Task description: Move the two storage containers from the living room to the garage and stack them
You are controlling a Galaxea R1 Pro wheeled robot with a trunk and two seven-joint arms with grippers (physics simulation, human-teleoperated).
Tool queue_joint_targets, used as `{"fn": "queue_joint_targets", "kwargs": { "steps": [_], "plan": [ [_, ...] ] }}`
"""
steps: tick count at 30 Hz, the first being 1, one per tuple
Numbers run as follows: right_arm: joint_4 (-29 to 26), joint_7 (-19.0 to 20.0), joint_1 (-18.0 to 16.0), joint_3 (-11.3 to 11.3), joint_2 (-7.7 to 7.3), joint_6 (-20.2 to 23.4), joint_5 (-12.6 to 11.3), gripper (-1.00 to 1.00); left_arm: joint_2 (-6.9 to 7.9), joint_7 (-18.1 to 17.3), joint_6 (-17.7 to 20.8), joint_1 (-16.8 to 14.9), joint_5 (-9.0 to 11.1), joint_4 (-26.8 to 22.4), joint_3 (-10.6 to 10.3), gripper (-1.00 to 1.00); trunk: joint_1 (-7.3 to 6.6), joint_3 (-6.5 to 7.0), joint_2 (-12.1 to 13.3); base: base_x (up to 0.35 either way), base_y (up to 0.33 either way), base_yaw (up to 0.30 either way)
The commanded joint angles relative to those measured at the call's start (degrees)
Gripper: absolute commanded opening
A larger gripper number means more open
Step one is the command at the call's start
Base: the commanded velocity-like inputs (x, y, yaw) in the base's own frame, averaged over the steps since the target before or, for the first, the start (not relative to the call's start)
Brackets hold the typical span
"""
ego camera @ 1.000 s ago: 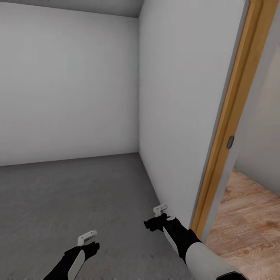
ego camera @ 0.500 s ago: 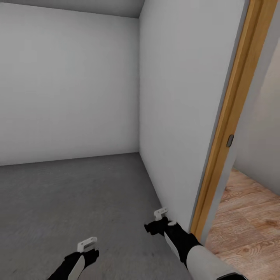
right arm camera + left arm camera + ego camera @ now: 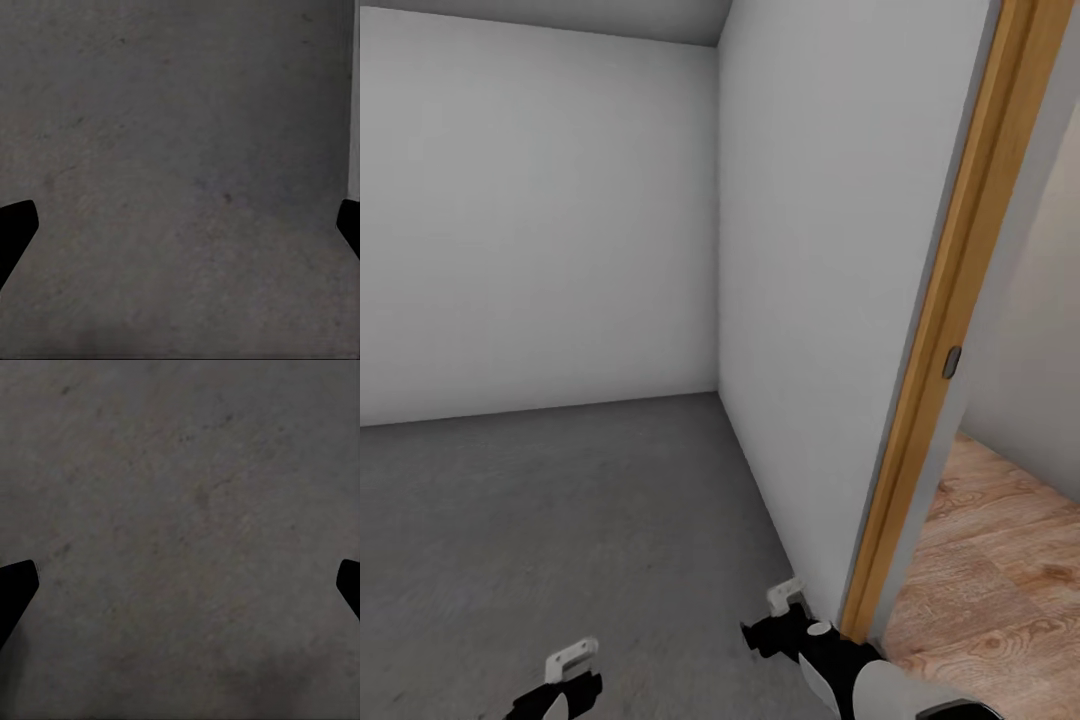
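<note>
floor (image 3: 560,520): rough matt grey concrete | walls (image 3: 530,220): smooth matt white | door frame (image 3: 950,320): wood, satin

Black arms with white panels end in a white-bracketed left tool (image 3: 574,660) and right tool (image 3: 786,597).

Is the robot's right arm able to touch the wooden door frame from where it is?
Probably yes. The right gripper hangs low beside the white wall, just short of the wooden door frame. Nothing stands between them, and its jaws are open and empty.
</note>
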Motion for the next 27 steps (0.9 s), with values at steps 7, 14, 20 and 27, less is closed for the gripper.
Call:
{"fn": "queue_joint_targets", "kwargs": {
  "steps": [7,14,20,27],
  "plan": [
    [1.6,0.0,1.1,0.1,-0.01,-1.2,0.5,1.0,0.01,0.2,-0.6,0.0,0.6,1.0,-2.2,1.0,-0.01,-0.06,0.0,0.0,0.0,0.0],
    [1.6,0.0,1.3,0.1,0.02,-1.2,0.7,1.0,-0.14,0.2,-0.7,0.1,0.6,1.0,-3.0,1.0,-0.01,-0.06,0.0,0.0,0.0,0.0],
    [1.5,0.0,1.3,0.1,0.02,-1.2,0.7,1.0,-0.06,0.2,-0.7,0.1,0.8,0.9,-2.9,1.0,-0.01,-0.06,0.0,0.0,0.0,0.0],
    [1.4,0.0,1.3,0.1,0.02,-1.2,0.7,1.0,0.07,0.2,-0.7,0.1,0.9,0.9,-2.9,1.0,-0.23,0.12,0.4,0.0,0.0,0.0]
  ]
}}
